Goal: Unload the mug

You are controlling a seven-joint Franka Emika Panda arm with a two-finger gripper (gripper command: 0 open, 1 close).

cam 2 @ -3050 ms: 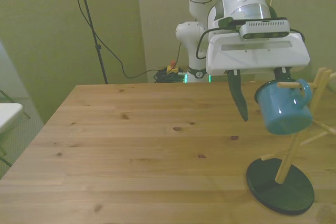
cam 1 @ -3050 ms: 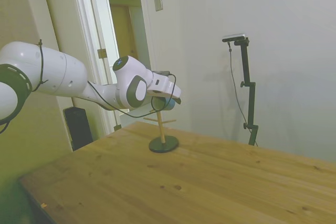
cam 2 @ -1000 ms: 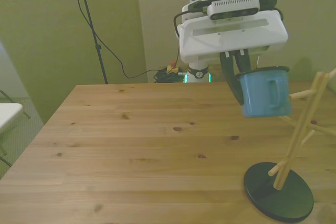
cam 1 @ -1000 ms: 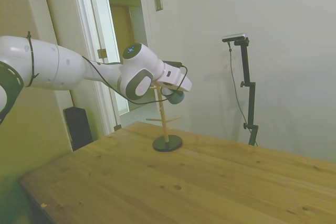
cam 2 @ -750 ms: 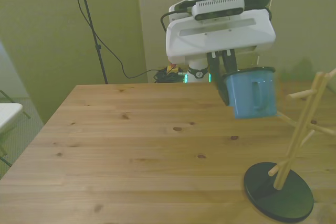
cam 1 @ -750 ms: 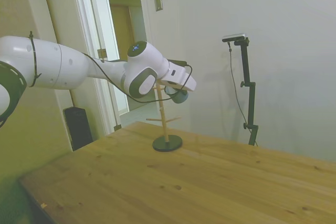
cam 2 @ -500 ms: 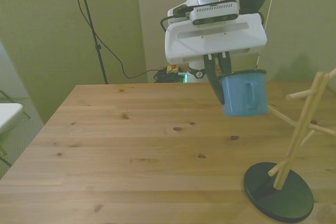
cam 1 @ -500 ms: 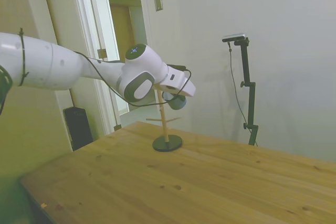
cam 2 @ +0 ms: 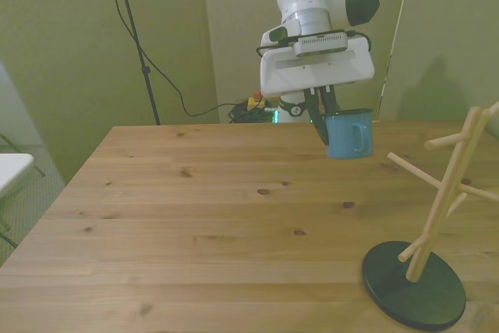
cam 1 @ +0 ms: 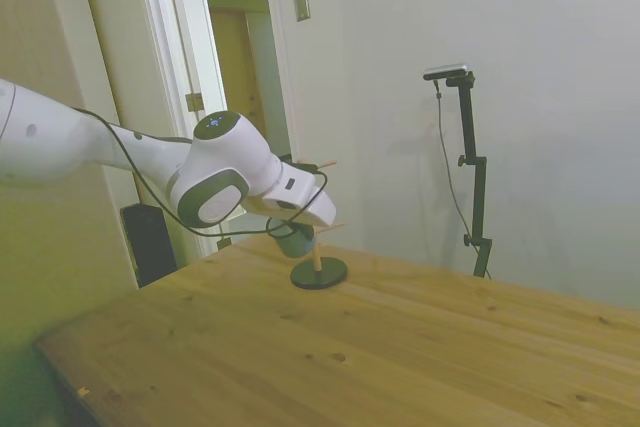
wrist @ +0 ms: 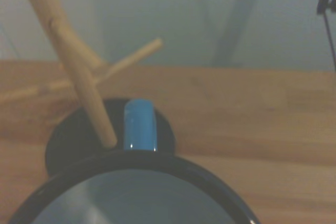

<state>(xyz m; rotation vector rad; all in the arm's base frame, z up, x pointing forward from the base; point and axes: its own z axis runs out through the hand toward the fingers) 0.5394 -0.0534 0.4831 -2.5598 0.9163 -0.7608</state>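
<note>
I have the mug (cam 2: 348, 136) pinched by its rim in the gripper (cam 2: 321, 124), one finger inside and one outside the wall, on the side away from the loop handle. It hangs upright, well clear of the wooden stand (cam 2: 442, 202), off toward the front view's left of it and farther back over the table (cam 2: 195, 224). Its bottom is not touching the wood; it is still well above the table. In the wrist view I look down past the dark rim (wrist: 131, 157) onto the handle (wrist: 139, 125), with the stand's black base (wrist: 68, 145) beyond it. I judge the mug light, stiff and smooth-glazed, so a rim pinch can slip or swing. I keep the hold firm at the wall and avoid knocks that could chip it.
</note>
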